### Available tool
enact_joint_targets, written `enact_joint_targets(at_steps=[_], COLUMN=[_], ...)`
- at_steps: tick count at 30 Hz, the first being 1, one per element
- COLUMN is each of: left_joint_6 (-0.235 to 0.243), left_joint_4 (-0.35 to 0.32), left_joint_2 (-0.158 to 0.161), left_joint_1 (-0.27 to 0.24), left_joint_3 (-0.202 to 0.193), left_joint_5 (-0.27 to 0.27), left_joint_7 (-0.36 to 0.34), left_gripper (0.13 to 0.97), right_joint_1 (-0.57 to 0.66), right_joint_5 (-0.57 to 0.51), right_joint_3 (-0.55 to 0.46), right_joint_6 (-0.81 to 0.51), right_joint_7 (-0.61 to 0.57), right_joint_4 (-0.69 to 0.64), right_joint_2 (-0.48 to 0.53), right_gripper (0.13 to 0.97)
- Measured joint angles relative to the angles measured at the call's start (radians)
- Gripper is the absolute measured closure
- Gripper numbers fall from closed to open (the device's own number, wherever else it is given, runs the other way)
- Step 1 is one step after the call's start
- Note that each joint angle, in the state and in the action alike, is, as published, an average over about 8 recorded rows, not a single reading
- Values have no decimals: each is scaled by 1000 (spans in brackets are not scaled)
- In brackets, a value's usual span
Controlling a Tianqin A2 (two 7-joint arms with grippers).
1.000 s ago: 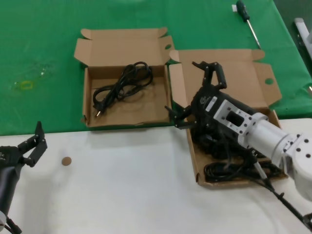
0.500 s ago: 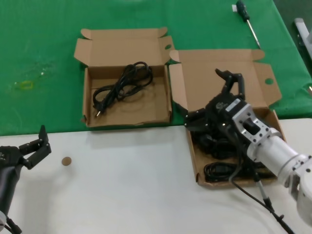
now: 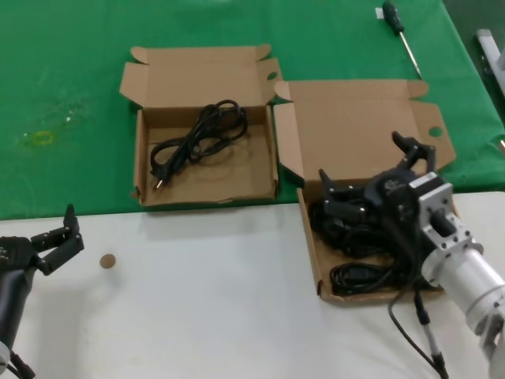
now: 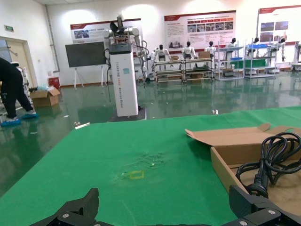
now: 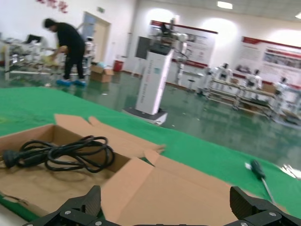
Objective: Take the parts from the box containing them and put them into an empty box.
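The larger cardboard box [image 3: 309, 245] with the tall lid [image 3: 347, 118] lies at the right and holds a pile of black cables [image 3: 355, 229]. My right gripper [image 3: 361, 159] [image 5: 164, 197] hovers over that pile, open and holding nothing. The smaller box with the short lid [image 3: 139, 158] lies at the left. One coiled black cable [image 3: 197, 134] [image 5: 61, 153] [image 4: 270, 155] rests in it. My left gripper [image 3: 67, 229] [image 4: 164, 202] waits open over the white table at the near left, well short of both boxes.
A green cloth [image 3: 63, 79] covers the far table and a white surface [image 3: 205, 300] the near part. A screwdriver [image 3: 401, 31] lies at the far right. A small brown disc [image 3: 107, 260] sits near my left gripper.
My right gripper has swung right and back toward me, from the larger box's left wall to above its cable pile, staying open and empty. The left arm has barely shifted.
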Motion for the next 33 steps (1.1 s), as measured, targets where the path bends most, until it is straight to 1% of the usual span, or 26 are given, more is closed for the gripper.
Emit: enact_joint_targets(at_steps=[6, 13, 33], left_joint_6=[0, 0, 0], left_joint_4=[0, 0, 0], left_joint_2=[0, 0, 0], left_joint_1=[0, 0, 0], left_joint_3=[0, 0, 0], left_joint_5=[0, 0, 0], left_joint_7=[0, 0, 0], left_gripper=[132, 132, 132], right_joint_1=[-57, -110, -118], right_joint_5=[23, 45, 48], right_joint_3=[31, 60, 65], right_joint_6=[51, 97, 104], right_joint_7=[49, 94, 101], right_joint_4=[33, 63, 67], right_joint_2=[-12, -23, -24], right_gripper=[129, 129, 129])
